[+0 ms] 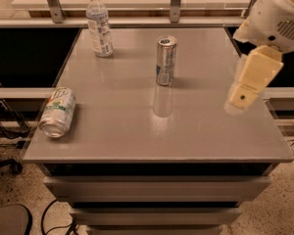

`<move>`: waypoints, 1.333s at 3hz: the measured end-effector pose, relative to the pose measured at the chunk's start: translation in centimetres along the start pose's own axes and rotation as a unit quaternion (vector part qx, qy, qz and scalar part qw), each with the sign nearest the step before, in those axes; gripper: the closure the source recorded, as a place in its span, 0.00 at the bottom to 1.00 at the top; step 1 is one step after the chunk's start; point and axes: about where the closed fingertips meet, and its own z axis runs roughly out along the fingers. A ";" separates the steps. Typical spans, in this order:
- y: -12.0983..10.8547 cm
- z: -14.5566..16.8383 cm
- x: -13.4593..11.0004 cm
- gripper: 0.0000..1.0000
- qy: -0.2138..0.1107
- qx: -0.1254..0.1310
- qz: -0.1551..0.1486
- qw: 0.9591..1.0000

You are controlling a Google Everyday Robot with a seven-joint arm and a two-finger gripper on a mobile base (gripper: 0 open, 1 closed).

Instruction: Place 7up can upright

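The 7up can, white and green with silver ends, lies on its side near the front left corner of the grey table, one silver end facing the front. My gripper hangs over the right side of the table, far to the right of the can. It holds nothing that I can see.
A tall slim silver-blue can stands upright at the table's middle back. A clear plastic bottle stands at the back left. A railing and a pale counter run behind the table. Cables and a chair base lie on the floor at left.
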 end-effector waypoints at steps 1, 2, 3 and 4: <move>0.6 1.6 -4.0 0.00 -0.008 -0.017 0.045 0.999; 0.5 1.5 -4.4 0.00 -0.012 -0.013 0.091 0.996; 0.5 1.5 -4.4 0.00 -0.012 -0.013 0.091 0.996; 1.5 2.8 -5.8 0.00 -0.001 -0.015 0.110 0.994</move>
